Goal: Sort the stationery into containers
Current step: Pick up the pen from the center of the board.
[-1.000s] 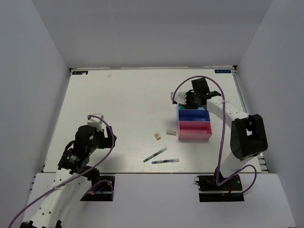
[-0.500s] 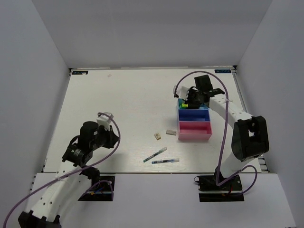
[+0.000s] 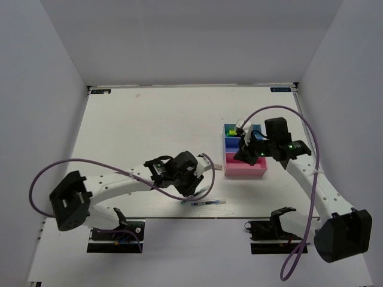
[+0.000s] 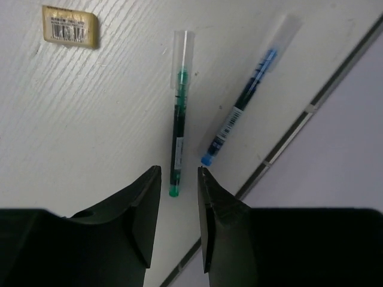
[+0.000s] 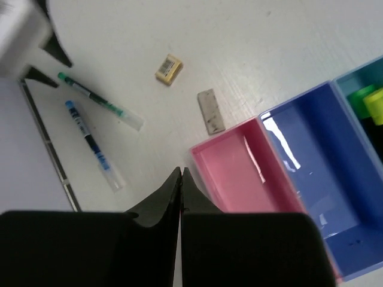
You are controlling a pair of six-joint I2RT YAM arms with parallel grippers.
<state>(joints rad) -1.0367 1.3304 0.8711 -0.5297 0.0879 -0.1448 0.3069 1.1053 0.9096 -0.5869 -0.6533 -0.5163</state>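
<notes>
Pen step, 2 pens left out; left gripper (image 4: 178, 174) fingers narrowly apart, empty, poised at the green pen (image 4: 178, 113) end; blue pen (image 4: 245, 116) just beside; right gripper (image 5: 180, 174) pinched together, empty, above the pink bin (image 5: 200, 158); next move probably: lower, straddle green pen, close.

Highlighters (image 5: 368, 100) in the light blue bin (image 5: 358, 74) are cut off at the edge.
</notes>
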